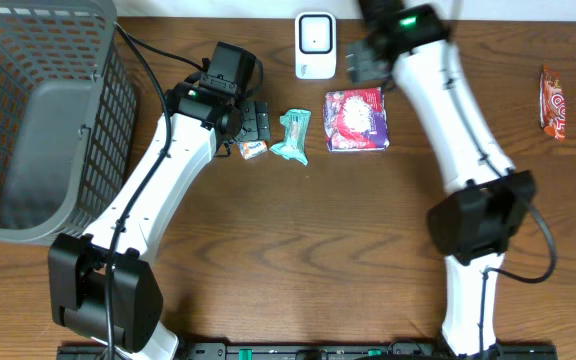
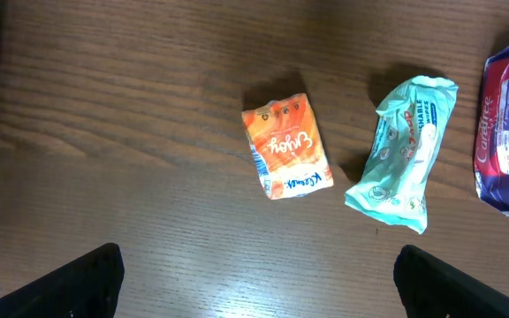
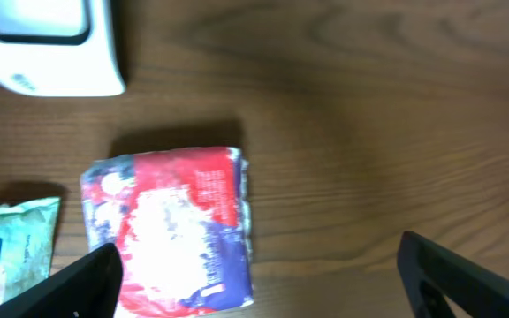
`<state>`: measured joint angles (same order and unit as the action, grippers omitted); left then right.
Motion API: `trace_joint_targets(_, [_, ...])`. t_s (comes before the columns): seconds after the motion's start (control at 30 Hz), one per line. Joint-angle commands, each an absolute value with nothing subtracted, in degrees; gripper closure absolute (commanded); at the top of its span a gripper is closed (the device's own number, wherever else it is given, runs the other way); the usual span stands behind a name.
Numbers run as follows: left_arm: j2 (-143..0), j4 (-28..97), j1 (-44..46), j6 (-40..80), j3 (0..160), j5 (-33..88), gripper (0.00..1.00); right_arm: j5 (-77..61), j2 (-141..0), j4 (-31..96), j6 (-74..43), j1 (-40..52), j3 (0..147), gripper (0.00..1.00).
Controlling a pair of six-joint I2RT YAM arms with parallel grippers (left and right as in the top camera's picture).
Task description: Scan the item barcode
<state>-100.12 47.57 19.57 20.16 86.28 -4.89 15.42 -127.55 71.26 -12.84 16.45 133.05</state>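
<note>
Two white-and-black arms are shown from above at a brown wooden table (image 1: 308, 250). The white box-shaped barcode scanner (image 1: 314, 45) is stood at the far edge, near the centre. The red-and-purple soft plastic packet (image 1: 356, 118), the item to be scanned, is laid flat on the table just in front of the scanner and a little to its right, apart from it. The right gripper (image 3: 256, 252) is held above this packet with its black fingers (image 3: 467, 274) spread wide, and nothing is grasped. The left gripper (image 2: 256, 265) is likewise released, with its fingers (image 2: 78, 283) set wide apart over a small orange foil sachet (image 2: 285, 147), which is not touched. A crumpled teal wipes pack (image 2: 402, 155) is placed between sachet and packet. A grey plastic mesh basket (image 1: 8, 60) is seen at the left, and a red wrapped bar (image 1: 553, 102) at the far right.
</note>
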Motion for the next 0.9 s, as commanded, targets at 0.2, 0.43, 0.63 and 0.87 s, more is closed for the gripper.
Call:
trace_joint_targets(0.2, [-100.5, 47.7, 19.4, 20.4, 87.2, -5.6, 0.02, -25.8, -127.6, 70.4, -3.5, 2.6, 120.5, 0.02])
trace_joint_targets(0.43, [-100.5, 47.7, 19.4, 20.4, 87.2, -5.6, 0.02, -33.5, -127.6, 55.7, -6.2, 2.0, 102.3, 0.01])
trace_joint_targets(0.63, [-100.5, 47.7, 19.4, 20.4, 87.2, -5.6, 0.02, -34.0, -127.6, 43.9, -9.4, 2.7, 91.6, 0.26])
trace_joint_targets(0.87, [-100.5, 47.7, 19.4, 20.4, 87.2, -5.6, 0.02, -39.4, -127.3, 42.5, -11.5, 2.7, 91.5, 0.99])
